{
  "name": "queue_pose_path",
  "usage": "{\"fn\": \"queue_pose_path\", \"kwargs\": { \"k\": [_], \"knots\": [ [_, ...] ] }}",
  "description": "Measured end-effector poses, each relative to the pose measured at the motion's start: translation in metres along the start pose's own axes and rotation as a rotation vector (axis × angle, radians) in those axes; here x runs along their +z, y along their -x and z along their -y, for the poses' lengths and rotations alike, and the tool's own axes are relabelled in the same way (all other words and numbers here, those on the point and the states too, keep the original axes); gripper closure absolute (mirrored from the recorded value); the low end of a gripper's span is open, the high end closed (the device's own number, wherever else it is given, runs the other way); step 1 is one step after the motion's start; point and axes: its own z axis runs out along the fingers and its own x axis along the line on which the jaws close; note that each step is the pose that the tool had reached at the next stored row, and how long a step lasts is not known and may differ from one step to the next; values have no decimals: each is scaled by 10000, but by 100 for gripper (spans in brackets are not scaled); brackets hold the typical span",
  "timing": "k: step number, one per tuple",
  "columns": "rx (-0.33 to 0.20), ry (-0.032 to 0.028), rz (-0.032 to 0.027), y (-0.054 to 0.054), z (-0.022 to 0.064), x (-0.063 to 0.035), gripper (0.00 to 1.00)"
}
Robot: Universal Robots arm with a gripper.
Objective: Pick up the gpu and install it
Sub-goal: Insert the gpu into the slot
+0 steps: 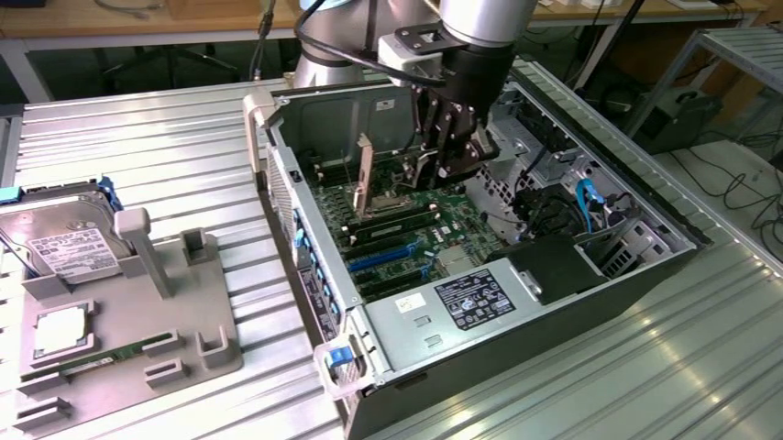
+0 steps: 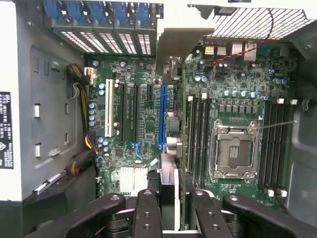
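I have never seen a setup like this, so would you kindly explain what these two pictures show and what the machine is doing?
The exterior view looks down on a metal table holding an open computer case. A robot arm reaches into it from above; the black part at its end is the gripper. The wrist view comes from a camera on the arm, looking past the gripper's fingers at the motherboard. Between the fingers, seen edge-on, is the gpu, an expansion card, held upright above the motherboard; in the exterior view it is the upright card beside the gripper. The fingers are clamping it. On the exterior view's left, a grey parts holder carries a hard drive and a memory stick.
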Motion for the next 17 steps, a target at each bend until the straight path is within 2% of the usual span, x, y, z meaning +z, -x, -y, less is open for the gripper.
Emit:
{"fn": "queue_pose_path", "kwargs": {
  "k": [10,17],
  "knots": [
    [16,0,1,1,-1,193,72],
    [25,1,-1,2,-5,262,72]
  ]
}}
